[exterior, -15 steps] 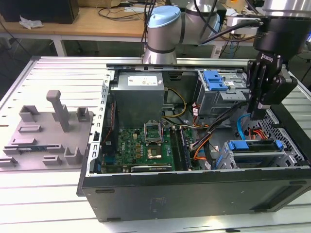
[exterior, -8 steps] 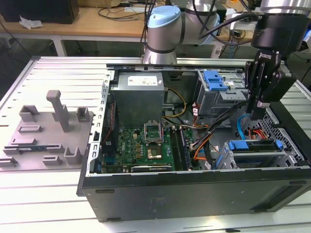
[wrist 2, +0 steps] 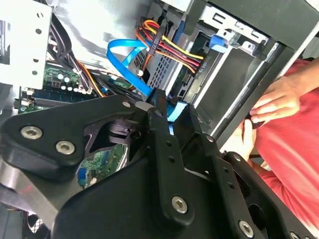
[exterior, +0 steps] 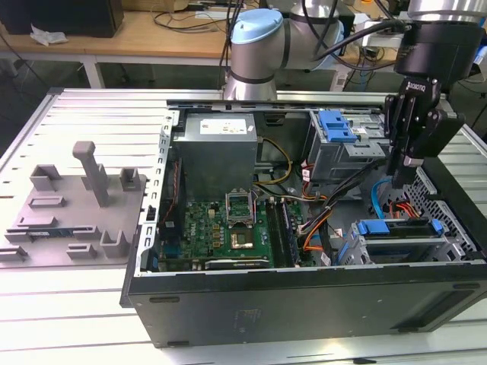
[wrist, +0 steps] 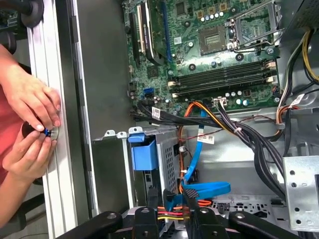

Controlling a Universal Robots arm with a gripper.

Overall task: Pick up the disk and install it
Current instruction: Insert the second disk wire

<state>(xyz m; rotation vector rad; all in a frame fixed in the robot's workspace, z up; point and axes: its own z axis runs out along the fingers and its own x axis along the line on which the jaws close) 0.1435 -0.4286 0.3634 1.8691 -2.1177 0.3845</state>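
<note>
The disk (exterior: 397,237) lies flat in the drive bay at the near right of the open computer case (exterior: 304,304), its blue carrier frame (exterior: 396,226) along the top edge. My gripper (exterior: 403,176) hangs above and just behind it, partly closed with a blue cable between its fingers. In the first wrist view my gripper (wrist: 170,195) holds the blue cable over orange cables beside the bay's blue frame end (wrist: 143,153). My gripper (wrist 2: 174,113) in the second wrist view holds the blue cable.
A grey drive cage with a blue latch (exterior: 337,125) stands behind the gripper. Motherboard (exterior: 228,224) and power supply (exterior: 217,148) fill the case's left half. A person's hands (wrist: 30,127) work on the aluminium rail outside the case wall. A grey fixture plate (exterior: 76,213) lies on the exterior view's left.
</note>
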